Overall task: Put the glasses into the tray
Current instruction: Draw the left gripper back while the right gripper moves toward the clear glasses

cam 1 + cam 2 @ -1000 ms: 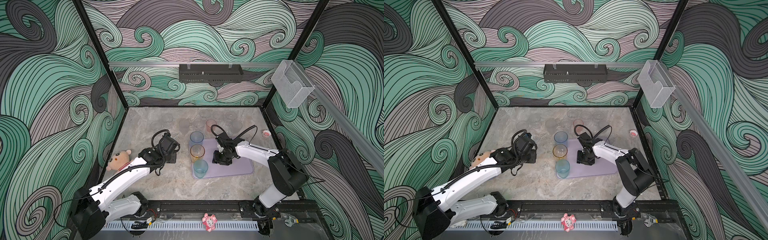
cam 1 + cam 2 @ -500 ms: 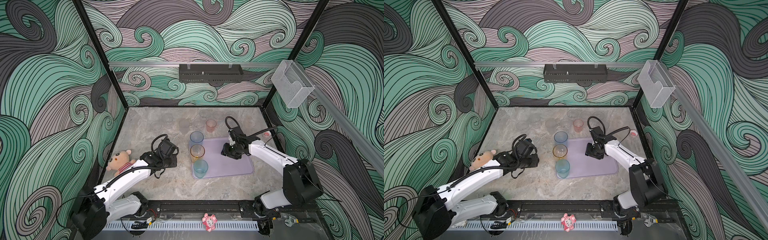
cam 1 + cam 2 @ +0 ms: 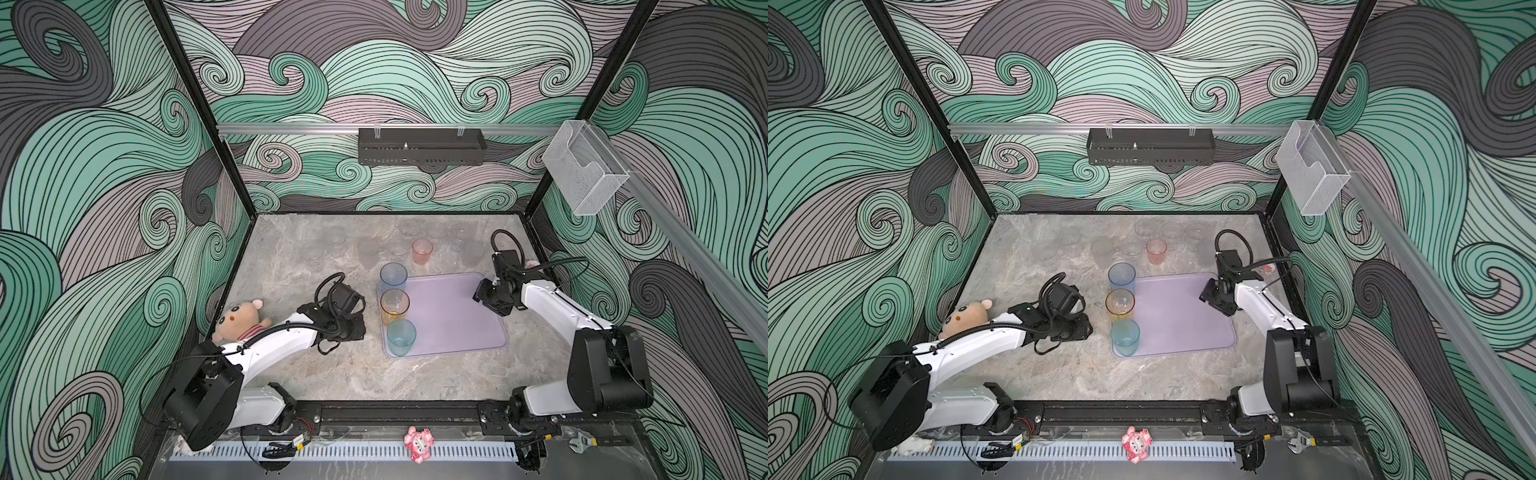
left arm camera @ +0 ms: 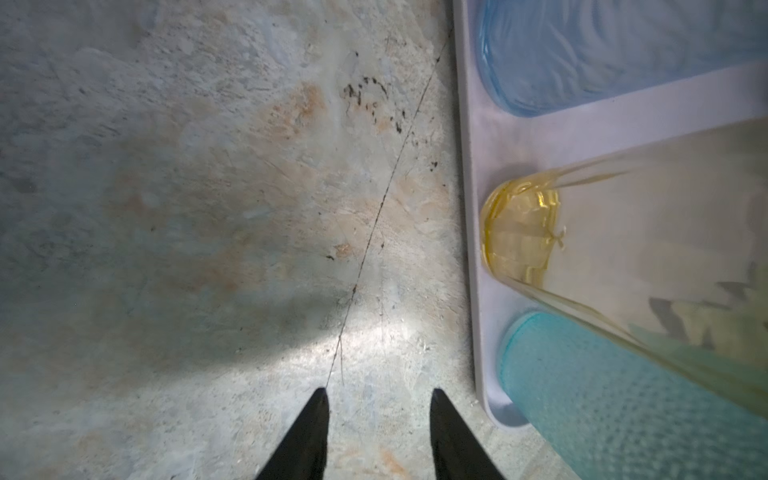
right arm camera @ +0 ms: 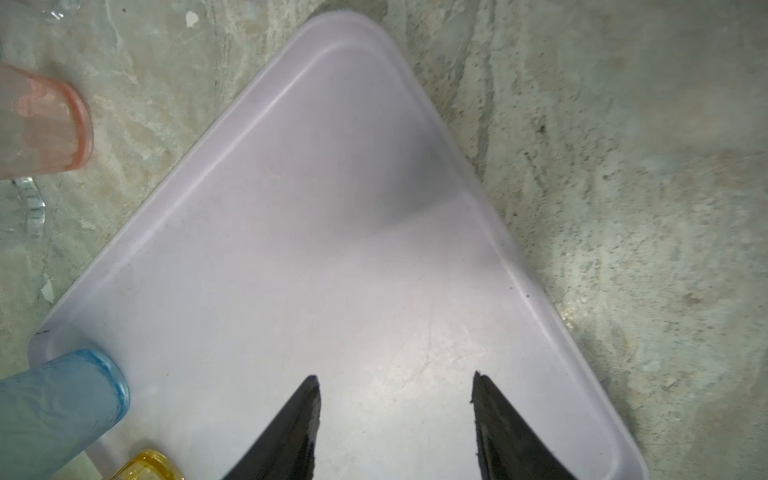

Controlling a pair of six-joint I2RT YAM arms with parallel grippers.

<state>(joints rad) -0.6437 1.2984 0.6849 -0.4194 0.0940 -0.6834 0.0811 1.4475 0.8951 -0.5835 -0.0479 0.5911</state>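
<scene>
Three glasses (image 3: 395,301) line the tray's (image 3: 453,316) left edge; the rest lies bare. Left hand (image 4: 378,392), part-open and empty, just outside that rim; right hand (image 5: 395,378), wider, empty, above the bare part. A pink glass (image 3: 422,251) and, seemingly, faint clear ones stand behind.

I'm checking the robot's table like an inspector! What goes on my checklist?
Surface: grey marbled table, few dark specks.
Job's things: blue glass, amber glass, teal glass in a row at the left edge of the tray; pink glass and clear glasses on the table behind.
Clutter: teddy bear at left; pink toy, wrench on front ledge.
Grippers: left gripper open, empty, beside the tray; right gripper open, empty, over it.
Cables: black cable loops at both wrists, snagging nothing.
Surroundings: wavy-patterned walls, black rack, clear box.
</scene>
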